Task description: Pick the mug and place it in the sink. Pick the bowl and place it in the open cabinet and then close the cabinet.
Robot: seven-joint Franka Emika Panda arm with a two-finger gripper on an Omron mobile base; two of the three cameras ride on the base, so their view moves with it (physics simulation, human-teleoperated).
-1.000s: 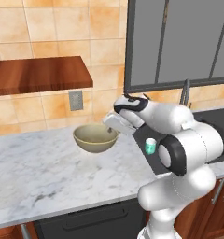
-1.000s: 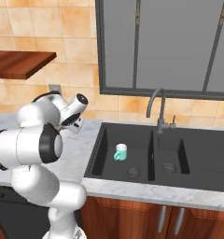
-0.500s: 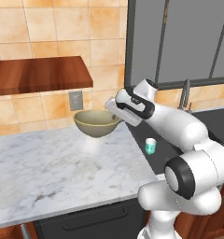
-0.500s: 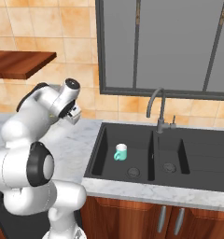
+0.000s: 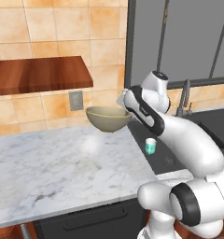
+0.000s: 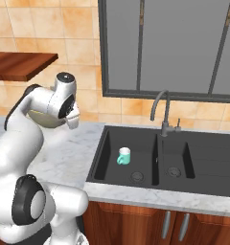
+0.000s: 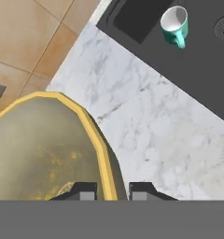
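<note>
The marble worktop [image 5: 62, 163] spreads below the claw, and the black sink [image 6: 193, 158] lies off to its side, set into that worktop. A wooden shelf [image 5: 39, 74] hangs on the tiled wall, above and beyond the claw. The olive bowl [image 5: 108, 118] is lifted clear of the worktop, its rim pinched between the two fingers of the claw [image 7: 112, 190], one finger inside and one outside. The teal mug [image 6: 123, 156] stands upright in the sink's nearer basin, well apart from the claw.
</note>
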